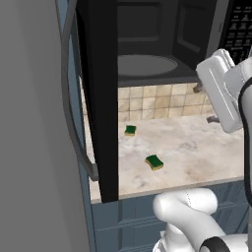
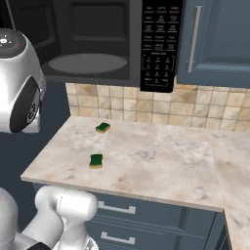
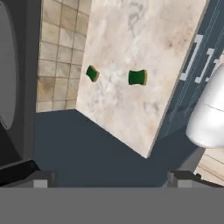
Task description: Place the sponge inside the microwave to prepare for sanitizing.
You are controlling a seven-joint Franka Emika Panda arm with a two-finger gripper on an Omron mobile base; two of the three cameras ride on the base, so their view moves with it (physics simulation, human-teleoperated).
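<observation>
1. Step in hand: the approach to the sponge is judged to be under way. The microwave [image 2: 93, 41] is seen at the upper left of the right base view with its door [image 1: 98, 98] swung open and the round turntable [image 2: 88, 63] exposed; nothing lies on it.
2. Location of the task's thing: the sponge [image 2: 96, 160] rests on the tabletop [image 2: 161, 161], left of centre in the right base view and near the front edge. In the left base view it appears at lower centre [image 1: 154, 162].
3. A smaller, darker sponge [image 2: 102, 128] lies farther back, near the tiled wall [image 2: 161, 110], well apart from the first. It is not to be taken.
4. Gripper state: the gripper [image 3: 111, 179] is released, its jaws spread wide at the bottom of the hand view, with nothing between them. It is held high, off the tabletop's end.
5. Next move: the gripper is to be brought over the sponge, lowered with the jaws astride it, then closed.
</observation>
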